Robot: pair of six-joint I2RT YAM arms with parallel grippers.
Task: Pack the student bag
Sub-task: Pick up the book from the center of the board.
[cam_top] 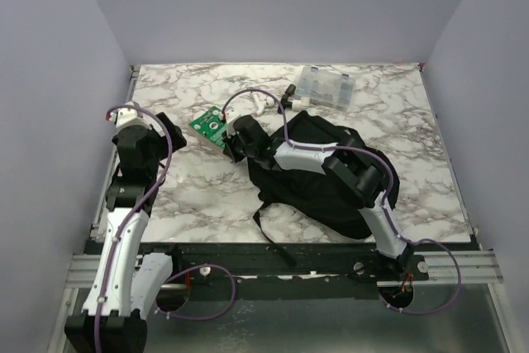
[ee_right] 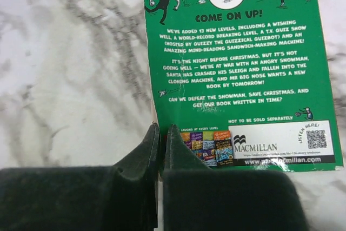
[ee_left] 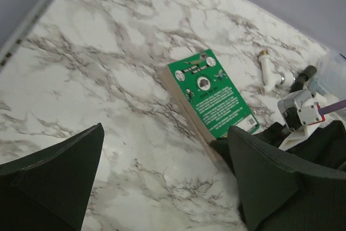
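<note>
The student bag point(cam_top: 322, 179) is a large black backpack lying on the marble table right of centre; one corner of it shows in the left wrist view point(ee_left: 324, 144). A green paperback book point(cam_top: 208, 126) point(ee_left: 213, 98) point(ee_right: 232, 52) lies flat, back cover up, just left of the bag. My right gripper point(cam_top: 231, 145) point(ee_right: 164, 131) is shut, its tips at the book's near corner. Only a thin slit is left between the fingers, and I cannot tell whether the cover is pinched. My left gripper point(cam_top: 169, 134) point(ee_left: 162, 182) hangs open over bare marble left of the book, holding nothing.
A clear plastic compartment box point(cam_top: 326, 87) point(ee_left: 332, 74) stands at the back of the table. A white pipe fitting point(cam_top: 263, 105) point(ee_left: 268, 71) and a small black cylinder point(cam_top: 291, 93) point(ee_left: 303, 77) lie between the box and the book. A bag strap point(cam_top: 273, 237) trails toward the near edge.
</note>
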